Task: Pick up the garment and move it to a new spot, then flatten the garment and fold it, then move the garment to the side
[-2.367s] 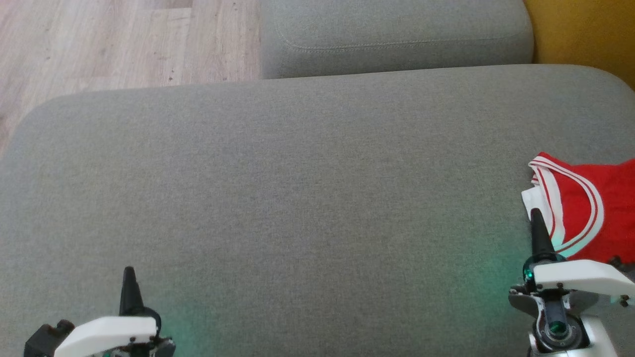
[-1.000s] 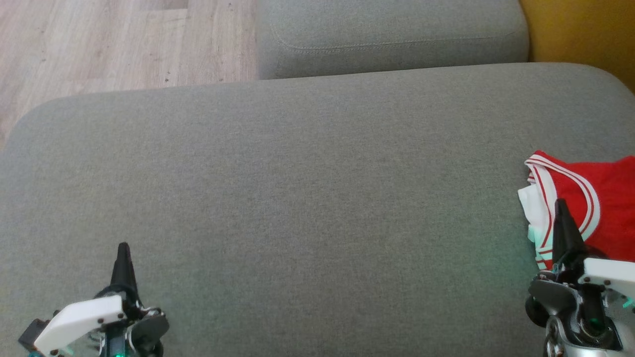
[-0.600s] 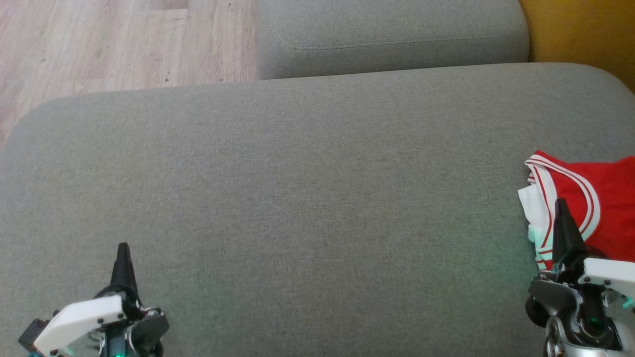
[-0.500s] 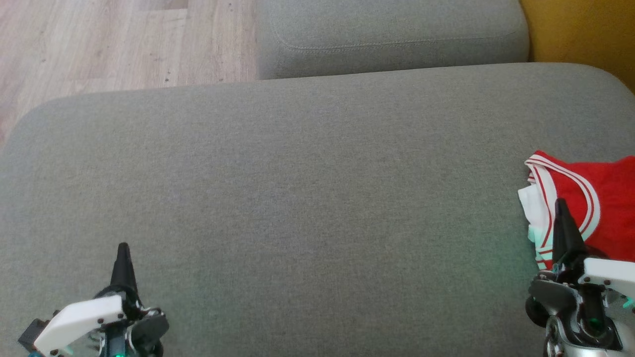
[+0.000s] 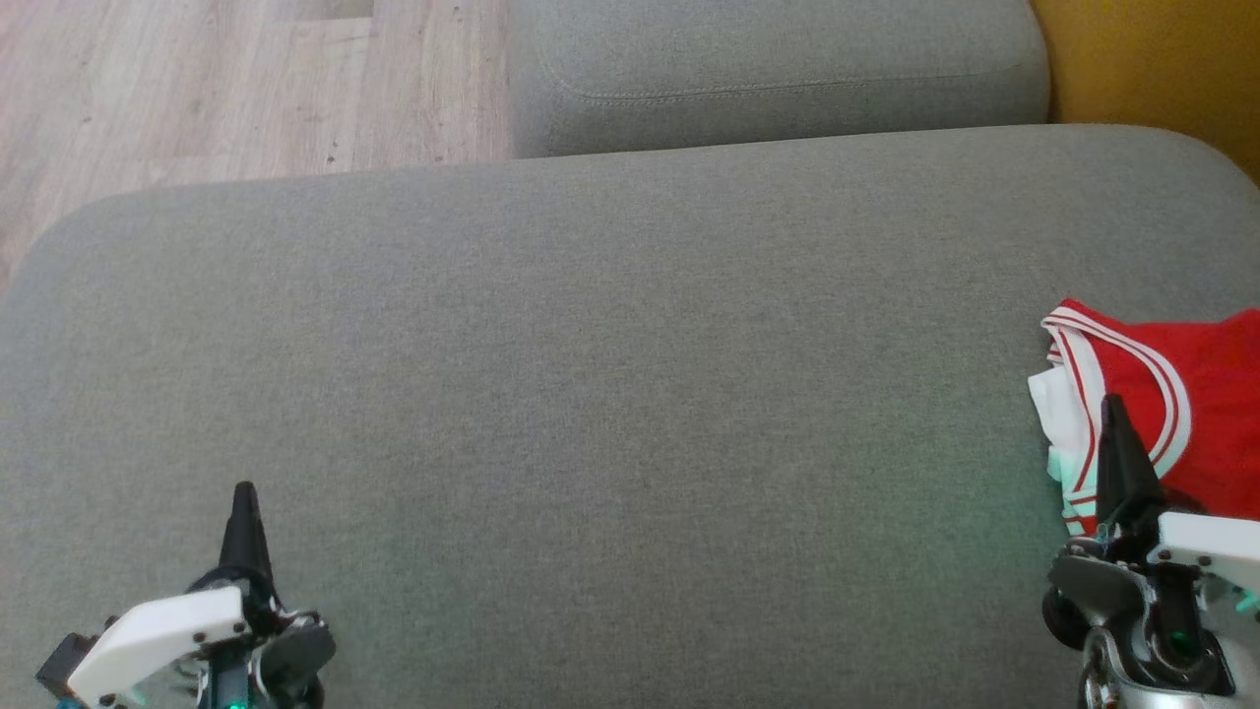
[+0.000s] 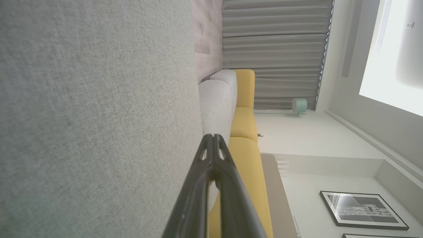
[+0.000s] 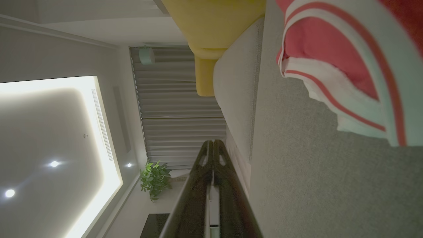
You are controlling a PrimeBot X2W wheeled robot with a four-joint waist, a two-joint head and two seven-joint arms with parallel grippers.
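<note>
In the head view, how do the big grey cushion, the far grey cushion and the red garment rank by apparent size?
1. big grey cushion
2. far grey cushion, farther from the camera
3. red garment, cut off by the picture's edge, so its full size is unsure

Grey cushion lies open; garment occupies right edge.

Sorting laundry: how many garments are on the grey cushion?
1: a red-and-white garment at the right edge of the cushion; the frame cuts it off, so more could be hidden.
</note>
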